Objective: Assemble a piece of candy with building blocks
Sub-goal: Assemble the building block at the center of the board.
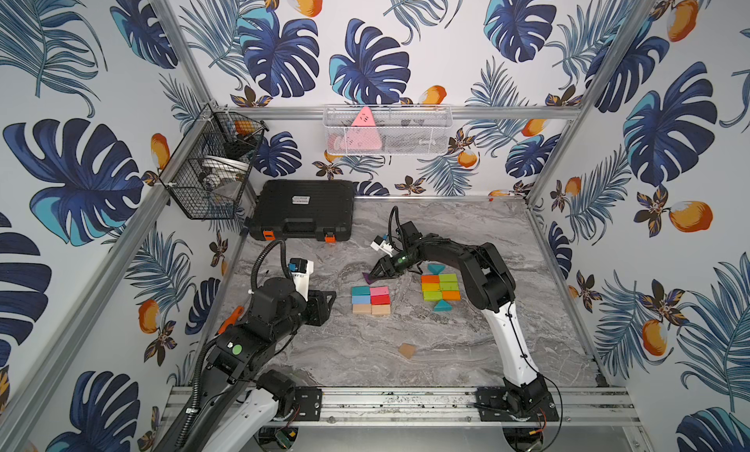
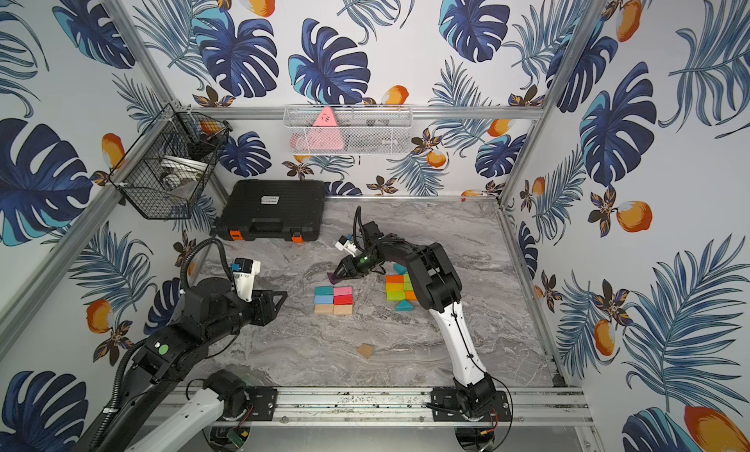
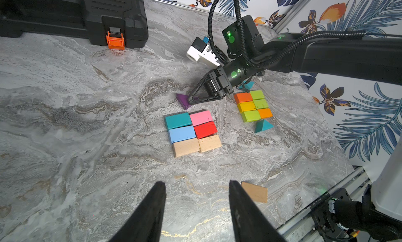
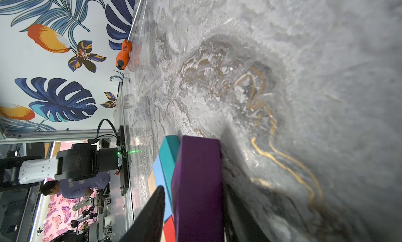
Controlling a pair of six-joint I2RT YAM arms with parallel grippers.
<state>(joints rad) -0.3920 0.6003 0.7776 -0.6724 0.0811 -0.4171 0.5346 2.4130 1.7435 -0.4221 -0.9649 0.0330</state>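
Right gripper (image 3: 190, 100) is low on the marble tabletop (image 3: 87, 132), jaws straddling the purple triangle block (image 4: 198, 186). A sliver of gap shows at one finger, so parted, not clamping. The block sits just beside the teal block (image 3: 178, 120). Left gripper (image 3: 196, 183) hovers empty, jaws apart. Light, rigid painted wood, likely slick: pinch its flat faces, not the slopes

The table (image 3: 65, 121) had a glossy, smooth marble-look top, the painted blocks (image 3: 180, 120) a smooth, faintly shiny coat, the plain blocks (image 3: 186, 148) bare matt wood, the case (image 1: 304, 208) ribbed matt plastic, the basket (image 1: 203, 186) thin metal wire.
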